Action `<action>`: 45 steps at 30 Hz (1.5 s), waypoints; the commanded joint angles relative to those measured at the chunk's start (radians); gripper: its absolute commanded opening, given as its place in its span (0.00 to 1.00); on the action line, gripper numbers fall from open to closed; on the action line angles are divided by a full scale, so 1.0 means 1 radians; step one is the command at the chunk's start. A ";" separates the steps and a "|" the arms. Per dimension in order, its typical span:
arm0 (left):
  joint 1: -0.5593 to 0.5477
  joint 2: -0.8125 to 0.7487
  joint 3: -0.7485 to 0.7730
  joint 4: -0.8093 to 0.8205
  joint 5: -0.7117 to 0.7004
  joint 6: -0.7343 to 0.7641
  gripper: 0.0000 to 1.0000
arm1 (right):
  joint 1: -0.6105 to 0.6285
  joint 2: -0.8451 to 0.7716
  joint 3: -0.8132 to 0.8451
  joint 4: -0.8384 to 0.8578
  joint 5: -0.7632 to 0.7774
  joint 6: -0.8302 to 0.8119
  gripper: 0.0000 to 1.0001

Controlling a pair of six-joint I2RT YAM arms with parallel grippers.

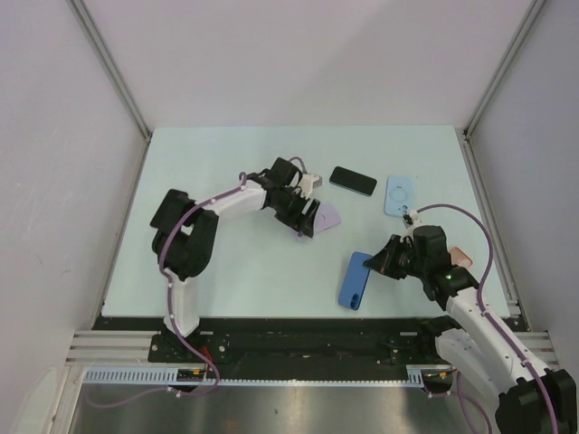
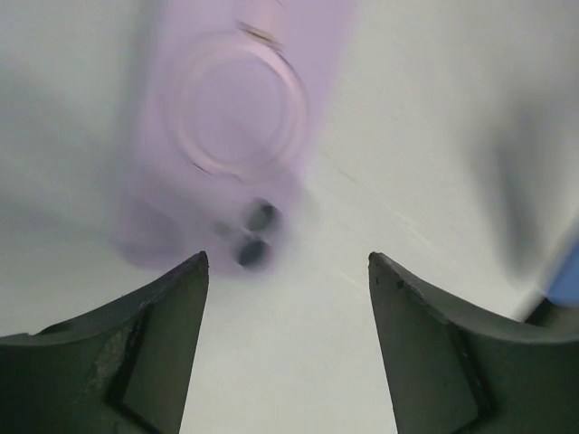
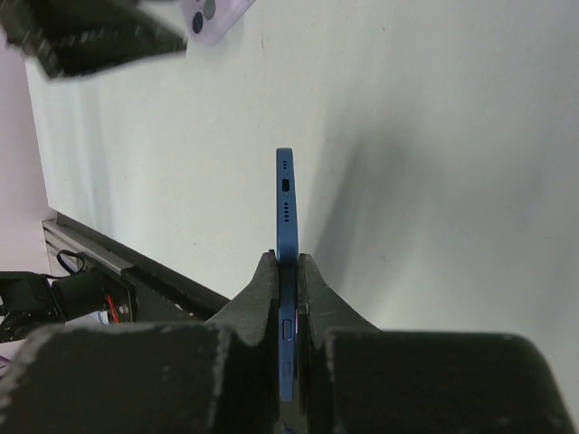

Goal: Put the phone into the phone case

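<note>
Our right hand is clenched on the two flat faces of the blue phone, toward the counter's near right corner. We judge it rigid, slick and fairly heavy, so it needs a firm grip. Our left hand hangs released over the lilac phone case, mid-counter.

Pale table — black phone, light-blue case, purple case on it.

A black phone lies flat toward the far side of the pale table
</note>
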 commanded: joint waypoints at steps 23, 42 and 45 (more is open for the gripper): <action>-0.088 -0.192 0.008 0.000 -0.277 0.157 1.00 | -0.015 0.009 -0.049 0.097 0.007 0.054 0.00; -0.168 0.071 0.140 -0.014 -0.334 0.287 1.00 | -0.056 -0.002 -0.048 0.091 -0.022 0.045 0.00; -0.168 0.091 0.151 -0.022 -0.340 0.287 1.00 | -0.061 -0.010 -0.048 0.082 -0.025 0.040 0.00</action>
